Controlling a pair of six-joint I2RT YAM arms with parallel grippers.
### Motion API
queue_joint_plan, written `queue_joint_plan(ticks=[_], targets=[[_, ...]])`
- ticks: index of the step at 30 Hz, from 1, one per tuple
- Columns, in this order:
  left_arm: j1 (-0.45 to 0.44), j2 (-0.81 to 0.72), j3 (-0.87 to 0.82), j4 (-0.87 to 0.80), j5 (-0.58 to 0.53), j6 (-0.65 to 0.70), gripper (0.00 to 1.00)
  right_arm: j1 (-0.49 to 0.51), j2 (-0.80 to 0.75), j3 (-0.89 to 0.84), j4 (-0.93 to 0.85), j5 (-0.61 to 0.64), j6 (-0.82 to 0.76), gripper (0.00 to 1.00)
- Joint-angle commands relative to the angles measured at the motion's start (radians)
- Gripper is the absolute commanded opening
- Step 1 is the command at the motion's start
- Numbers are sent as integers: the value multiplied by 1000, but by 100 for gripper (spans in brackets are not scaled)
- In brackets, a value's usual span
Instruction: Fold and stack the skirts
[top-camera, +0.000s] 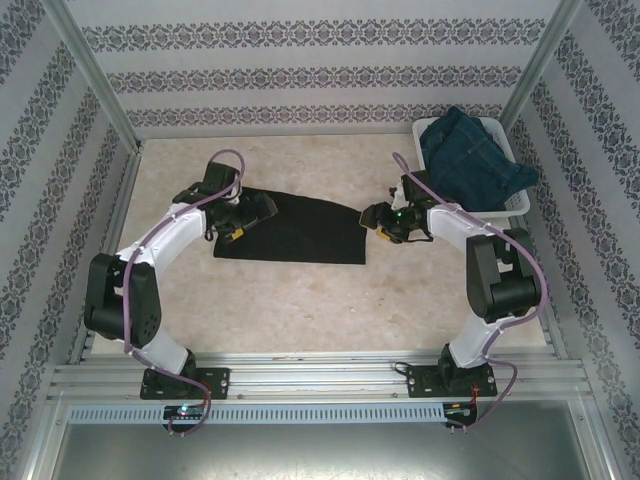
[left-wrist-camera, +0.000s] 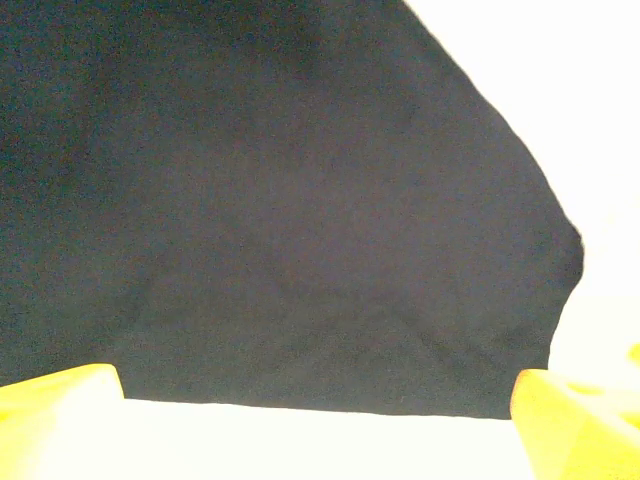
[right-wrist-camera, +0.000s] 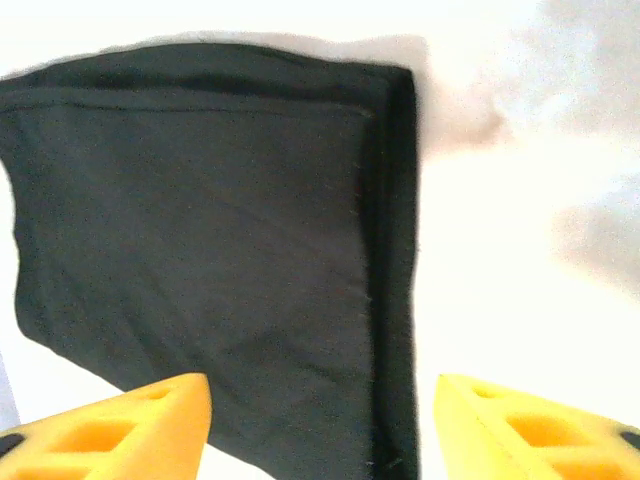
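Yellow fingers (right-wrist-camera: 120, 430) gape empty on both arms: left gripper (left-wrist-camera: 315, 385) above the black skirt (top-camera: 300, 230), over its left end; right gripper (right-wrist-camera: 322, 390) at its right edge. Probably mid-fold; next needs an edge pinch.

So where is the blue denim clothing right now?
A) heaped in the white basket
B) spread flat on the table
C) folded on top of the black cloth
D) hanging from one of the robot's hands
A: the denim skirts sit heaped in the white basket at the far right corner, while the black skirt lies flat on the table.
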Motion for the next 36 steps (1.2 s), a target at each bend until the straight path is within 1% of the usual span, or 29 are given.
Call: queue_joint_plan(ticks=[1,2,6,11,15,17,20,25,28,32,36], targets=[[43,90,70,-48,-62,121,100,-2,75,63,-70,-95,-57,49],[58,132,96,-61,-72,154,100,-1,91,74,-72,-100,-44,46],[104,264,183,-103,-99,273,100,5,131,85,-61,-74,-15,45],[135,334,189,-98,-118,345,100,27,178,96,-59,-84,-13,43],[141,334,141,-59,-104,349,100,43,204,101,-38,-140,-10,40],[141,347,123,-50,-96,340,100,53,220,112,-42,-138,-7,39],[141,362,95,-32,-80,324,100,61,235,111,0,-137,23,33],[141,355,68,-12,-73,314,100,67,238,120,58,-136,49,16],[142,336,76,-29,-86,320,100,65,200,119,76,-110,42,1],[156,293,88,-70,-137,329,100,76,103,139,28,-54,10,0],[202,276,91,-104,-204,315,100,134,40,196,-78,56,-28,0]])
